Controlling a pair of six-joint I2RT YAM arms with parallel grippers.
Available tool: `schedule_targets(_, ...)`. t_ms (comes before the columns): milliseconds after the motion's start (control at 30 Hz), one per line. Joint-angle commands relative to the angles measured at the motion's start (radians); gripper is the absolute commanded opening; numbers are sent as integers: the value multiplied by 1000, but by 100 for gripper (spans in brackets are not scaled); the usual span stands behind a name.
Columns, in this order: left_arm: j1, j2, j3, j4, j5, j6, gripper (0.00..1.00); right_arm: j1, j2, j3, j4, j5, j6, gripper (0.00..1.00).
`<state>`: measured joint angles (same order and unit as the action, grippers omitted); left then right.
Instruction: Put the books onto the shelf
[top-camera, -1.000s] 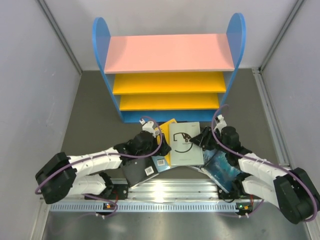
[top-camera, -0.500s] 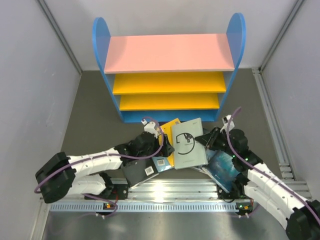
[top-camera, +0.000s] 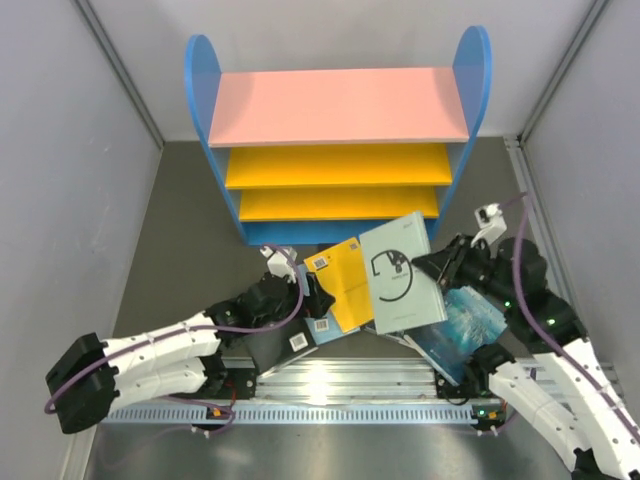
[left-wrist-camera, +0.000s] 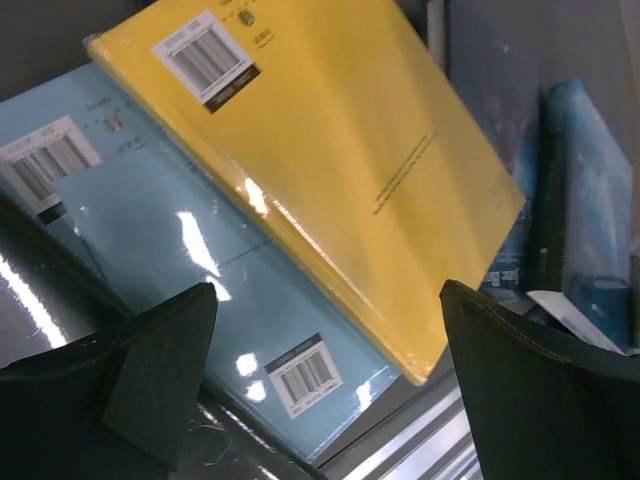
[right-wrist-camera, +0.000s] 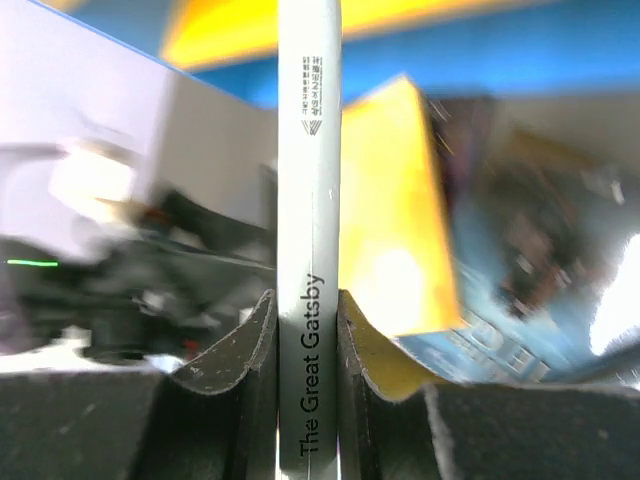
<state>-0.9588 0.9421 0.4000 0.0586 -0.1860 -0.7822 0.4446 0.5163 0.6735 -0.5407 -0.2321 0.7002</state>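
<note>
The shelf (top-camera: 340, 150) stands at the far side of the dark table (top-camera: 185, 230), its pink and yellow boards bare. In front of it the right gripper (top-camera: 430, 267) grips the right edge of the pale grey-green book (top-camera: 398, 275), which sits tilted, its upper corner showing against the shelf's blue base. It overlaps the yellow book (top-camera: 343, 285). The left gripper (top-camera: 308, 297) sits at the yellow book's left edge, above the light blue book (top-camera: 322, 326) and black book (top-camera: 268, 346). The teal book (top-camera: 462, 328) lies under the right arm.

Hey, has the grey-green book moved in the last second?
Yes. The grey-green book, gripped by the right tool, has shifted right and toward the shelf; its far corner now overlaps the blue base.
</note>
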Motion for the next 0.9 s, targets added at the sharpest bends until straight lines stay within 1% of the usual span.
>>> schedule_targets(0,-5,9,-55,85,-27,-3,99,14,25,314,73,-39,5,0)
schedule_targets(33,-5,11,-67,104,-29,-3,99,14,43,364,67,-50,5,0)
schedule_targets(67,-5,14,-90,139,-29,1,99,13,66,462,68,-55,8,0)
schedule_targets(100,-5,18,-104,159,-29,1,99,13,112,510,71,-59,15,0)
schedule_targets(133,-5,20,-116,177,-29,3,99,13,138,552,87,-76,19,0)
schedule_targets(167,-5,23,-142,222,-30,3,99,14,168,628,119,-84,24,0)
schedule_targets(200,-5,33,-154,245,-30,1,99,14,236,668,131,-88,31,0)
schedule_targets(267,-5,52,-179,302,-26,9,99,14,307,771,162,-108,41,0)
schedule_targets(300,-5,75,-185,319,-26,14,99,16,380,800,206,-113,57,0)
schedule_targets(367,-5,104,-200,351,-30,14,99,26,454,876,264,-121,77,0)
schedule_targets(400,-5,128,-202,384,-27,11,99,43,535,903,309,-116,96,0)
schedule_targets(433,-5,141,-199,397,-20,11,99,55,582,934,333,-112,102,0)
schedule_targets(467,-5,153,-198,412,-6,11,99,72,676,1018,346,-101,102,0)
schedule_targets(533,-5,188,-188,432,-1,5,99,120,790,1134,337,-58,91,0)
schedule_targets(567,-6,199,-182,434,5,-3,99,134,917,1282,325,-47,90,0)
schedule_targets(633,-9,218,-178,445,10,-6,99,152,1052,1453,277,-21,107,0)
schedule_targets(667,-14,218,-176,445,8,-12,99,154,1182,1623,269,-15,119,0)
schedule_targets(700,-15,213,-176,445,5,-15,99,155,1244,1700,269,-9,163,0)
schedule_targets(733,-17,210,-179,446,2,-17,99,157,1301,1824,281,14,186,0)
schedule_targets(767,-24,205,-181,446,-3,-19,99,157,1386,1859,304,26,208,0)
schedule_targets(800,-27,190,-184,445,-16,-19,99,158,1412,1871,332,40,244,0)
schedule_targets(867,-32,179,-190,440,-26,-17,99,161,1452,1844,399,98,277,0)
